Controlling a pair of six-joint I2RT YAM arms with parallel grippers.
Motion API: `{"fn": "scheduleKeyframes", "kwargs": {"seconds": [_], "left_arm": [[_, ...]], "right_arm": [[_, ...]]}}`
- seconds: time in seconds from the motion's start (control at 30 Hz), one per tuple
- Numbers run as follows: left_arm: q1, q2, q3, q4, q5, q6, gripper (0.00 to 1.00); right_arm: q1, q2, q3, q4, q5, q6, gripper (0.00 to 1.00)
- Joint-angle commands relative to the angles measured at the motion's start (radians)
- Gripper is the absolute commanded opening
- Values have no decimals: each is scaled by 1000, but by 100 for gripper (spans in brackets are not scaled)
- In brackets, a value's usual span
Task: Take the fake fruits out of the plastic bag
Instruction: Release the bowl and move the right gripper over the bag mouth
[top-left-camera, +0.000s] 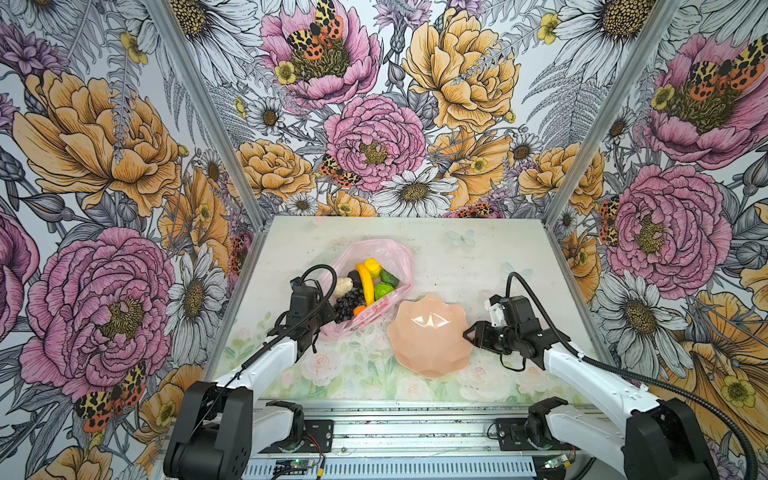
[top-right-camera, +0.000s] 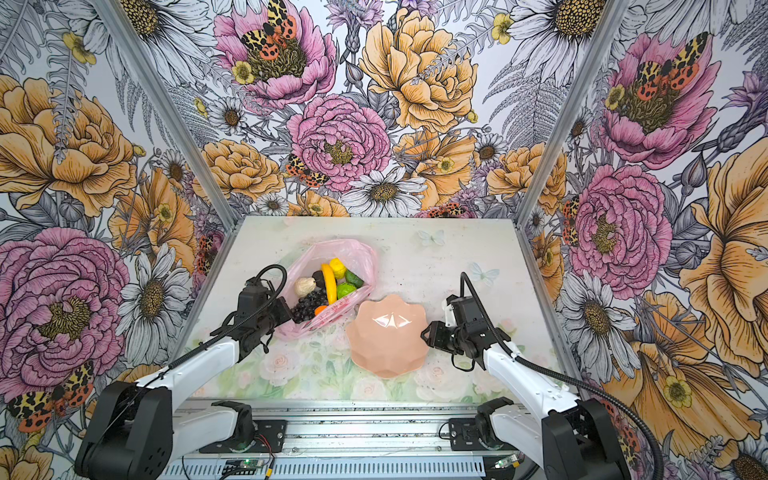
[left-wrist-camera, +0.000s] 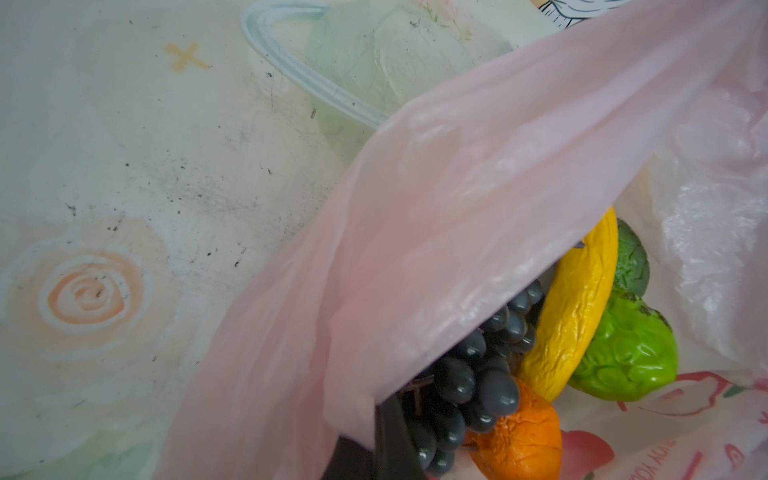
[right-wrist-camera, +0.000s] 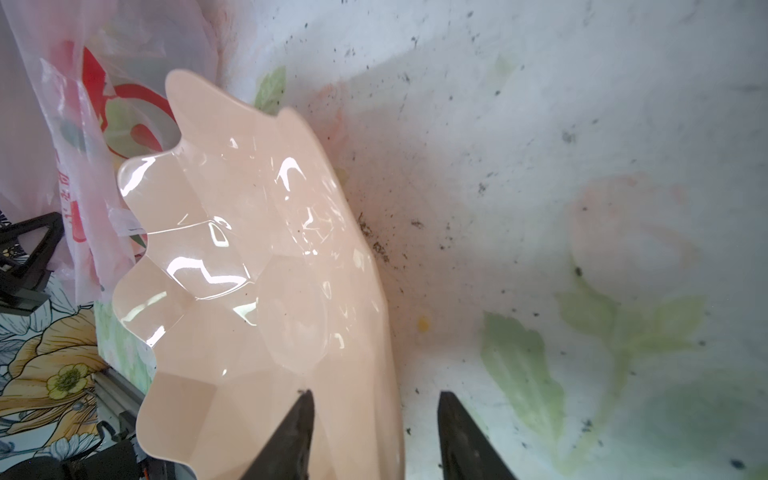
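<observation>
All eight fake fruits (top-left-camera: 365, 286) sit piled inside the plastic bag (top-left-camera: 395, 253) on the counter (top-left-camera: 478, 257), its near rim pinched in the closed left gripper (top-left-camera: 330, 316). Right gripper (right-wrist-camera: 376, 399), jaws apart and empty, straddles the rim of the bowl (top-left-camera: 428, 336). That thin film could slip free and flop over the fruit, blocking the reach.

1. Left pincer (left-wrist-camera: 374, 451): a dark sliver under taut bag (left-wrist-camera: 457, 187) film, cropped at the frame edge.
2. Grapes (left-wrist-camera: 478, 382) half veiled by that film; orange (left-wrist-camera: 519, 432) cropped beside them.
3. Right pincer (right-wrist-camera: 376, 395): only fingertips in frame; bowl (right-wrist-camera: 249, 270) rim cropped.
4. Bag's red print (top-left-camera: 376, 309) too small to read in both top views.
</observation>
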Motion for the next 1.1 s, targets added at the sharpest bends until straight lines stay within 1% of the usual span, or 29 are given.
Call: {"fn": "scheduleKeyframes", "kwargs": {"seconds": [0.0, 0.1, 0.23, 0.3, 0.4, 0.5, 0.53, 0.67, 0.83, 0.97, 1.07], "left_arm": [[-15, -7, 7, 23, -22, 24, 0], [-19, -3, 10, 22, -25, 24, 0], [-22, -17, 9, 4, -47, 20, 0], [-23, -29, 6, 3, -51, 20, 0], [-23, -32, 5, 3, -52, 17, 0], [-22, -30, 8, -2, -55, 17, 0], [-22, -33, 9, -6, -62, 18, 0], [-49, -59, 20, -58, -175, 24, 0], [-48, -50, 22, -54, -170, 22, 0], [-50, -43, 25, -56, -162, 23, 0], [-49, -56, 21, -53, -159, 21, 0]], "right_arm": [[9, -64, 67, -45, 123, 0, 61], [8, -65, 110, -70, 166, -1, 65], [9, -107, 142, -75, 320, 1, 72], [10, -124, 185, -54, 381, -7, 73], [18, -77, 281, -9, 411, -30, 74], [60, 32, 356, 54, 410, -49, 74], [80, 93, 383, 86, 395, -49, 74], [175, 299, 493, 177, 364, -52, 75], [270, 532, 656, 221, 311, -58, 75], [321, 654, 761, 222, 296, -71, 75], [335, 730, 814, 219, 303, -72, 73]]}}
